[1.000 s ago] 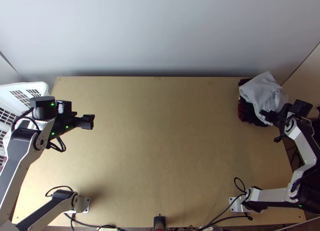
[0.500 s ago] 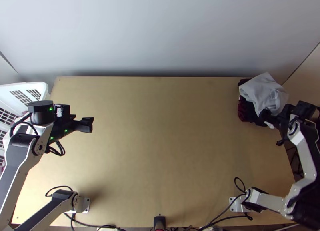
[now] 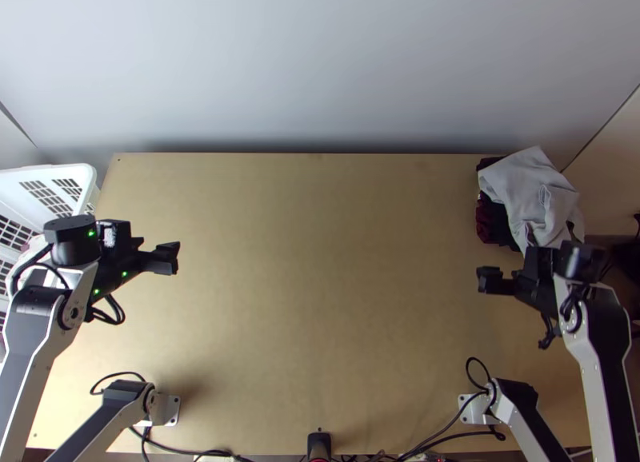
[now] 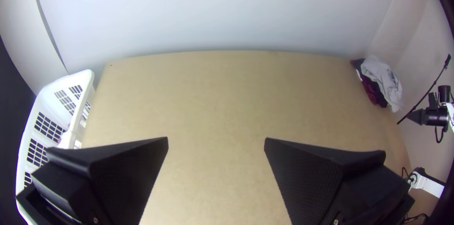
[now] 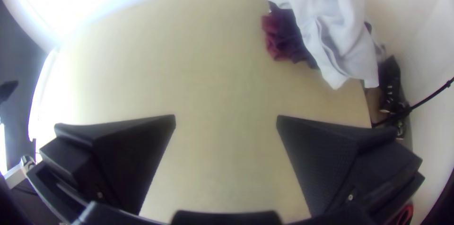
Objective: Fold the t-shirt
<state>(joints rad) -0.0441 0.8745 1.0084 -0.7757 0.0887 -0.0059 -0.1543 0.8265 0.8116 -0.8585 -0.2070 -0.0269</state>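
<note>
In the top view, my left gripper (image 3: 170, 258) is over the table's left side, near the basket. My right gripper (image 3: 490, 280) is over the right side, just nearer than the cloth pile. A light grey cloth (image 3: 532, 192) lies bunched on dark and maroon cloth (image 3: 490, 220) in the far right corner. Which piece is the t-shirt I cannot tell. In its wrist view my left gripper (image 4: 216, 141) is open with bare table between its fingers. My right gripper (image 5: 226, 118) also stands open in the right wrist view, apart from the grey cloth (image 5: 333, 26).
The wooden table (image 3: 320, 286) stretches between both arms. A white laundry basket (image 3: 50, 182) stands at its left edge, and a wall runs behind. Black cables (image 3: 456, 435) lie along the near edge, beside a small black object (image 3: 319, 444).
My right gripper has pulled away from the grey cloth, leftward and toward the near edge. My left gripper has shifted slightly nearer and left. The pile stays in the corner.
</note>
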